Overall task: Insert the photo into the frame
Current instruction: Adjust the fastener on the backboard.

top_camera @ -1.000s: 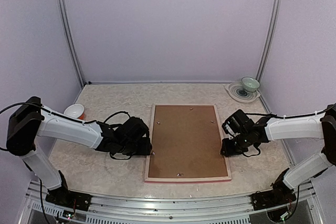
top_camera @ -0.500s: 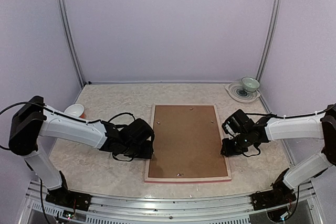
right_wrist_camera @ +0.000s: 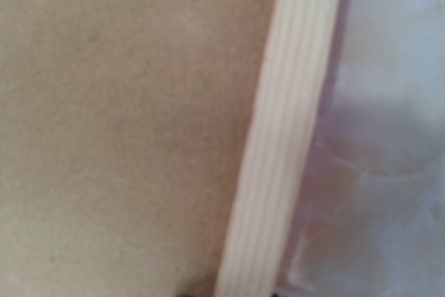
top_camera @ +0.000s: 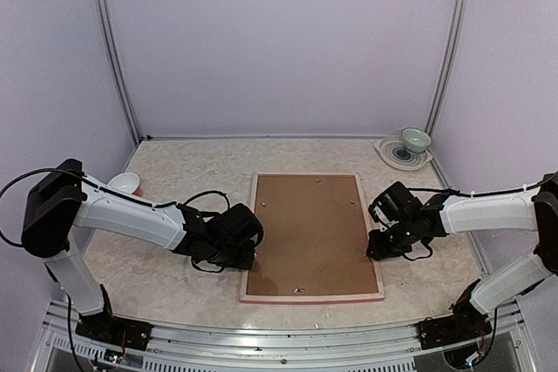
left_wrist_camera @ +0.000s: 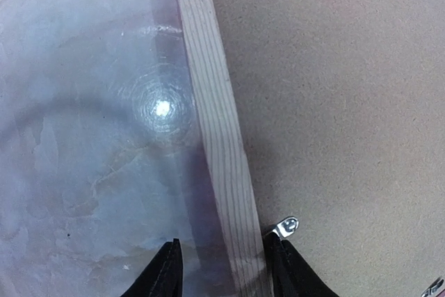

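Note:
The frame (top_camera: 247, 280) lies face down, pale wood back up with pink edges. The plain brown backing board (top_camera: 307, 233) fills it. The photo is hidden. My left gripper (top_camera: 248, 254) is low at the frame's left rail. In the left wrist view the left gripper (left_wrist_camera: 226, 273) is open and straddles the wood rail (left_wrist_camera: 219, 137), its right fingertip (left_wrist_camera: 288, 269) by a small metal tab (left_wrist_camera: 286, 227) on the board (left_wrist_camera: 334, 88). My right gripper (top_camera: 375, 250) sits at the right rail (right_wrist_camera: 285, 137). Only slivers of its fingertips show, so its state is unclear.
A small white and orange bowl (top_camera: 123, 184) stands at the left by my left arm. A green bowl (top_camera: 415, 139) sits on a striped plate (top_camera: 394, 156) at the back right corner. More small metal tabs lie along the board's edges.
My left gripper has moved right and a little nearer, onto the frame's left rail. The right arm and the frame have not moved.

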Controlling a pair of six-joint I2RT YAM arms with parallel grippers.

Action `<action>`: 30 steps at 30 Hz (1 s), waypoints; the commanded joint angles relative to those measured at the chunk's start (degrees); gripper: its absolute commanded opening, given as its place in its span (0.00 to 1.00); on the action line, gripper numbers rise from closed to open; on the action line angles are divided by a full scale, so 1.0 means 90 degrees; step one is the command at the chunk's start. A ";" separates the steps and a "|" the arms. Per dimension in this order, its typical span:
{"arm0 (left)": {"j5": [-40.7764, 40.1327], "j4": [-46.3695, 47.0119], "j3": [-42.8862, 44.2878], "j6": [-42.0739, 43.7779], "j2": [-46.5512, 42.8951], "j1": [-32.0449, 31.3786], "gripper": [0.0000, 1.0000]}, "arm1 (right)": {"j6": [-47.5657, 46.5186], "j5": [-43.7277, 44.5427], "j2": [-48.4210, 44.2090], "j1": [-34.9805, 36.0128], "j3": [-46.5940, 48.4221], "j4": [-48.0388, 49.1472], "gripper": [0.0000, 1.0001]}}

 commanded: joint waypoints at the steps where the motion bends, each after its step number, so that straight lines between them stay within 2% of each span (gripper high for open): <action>1: -0.0328 -0.0245 0.0100 -0.0007 0.0272 -0.0024 0.43 | -0.0078 0.0128 0.0012 0.0046 -0.0032 -0.0155 0.25; 8: -0.0518 -0.0219 0.0086 -0.0190 0.0390 0.0003 0.33 | -0.0075 0.0131 0.0007 0.0049 -0.0081 -0.0122 0.25; 21: -0.0403 -0.0061 0.0033 -0.0240 0.0455 0.0017 0.26 | -0.0092 0.0104 0.0002 0.0050 -0.0150 -0.0062 0.25; 24: -0.0402 -0.0074 0.0013 -0.0253 0.0359 0.0020 0.33 | -0.0099 0.0069 -0.0076 0.0044 -0.0145 -0.0060 0.29; 30: -0.0557 -0.0287 0.0071 -0.0250 -0.0166 0.0026 0.47 | -0.0157 0.0080 -0.0361 0.0045 0.0067 -0.0135 0.50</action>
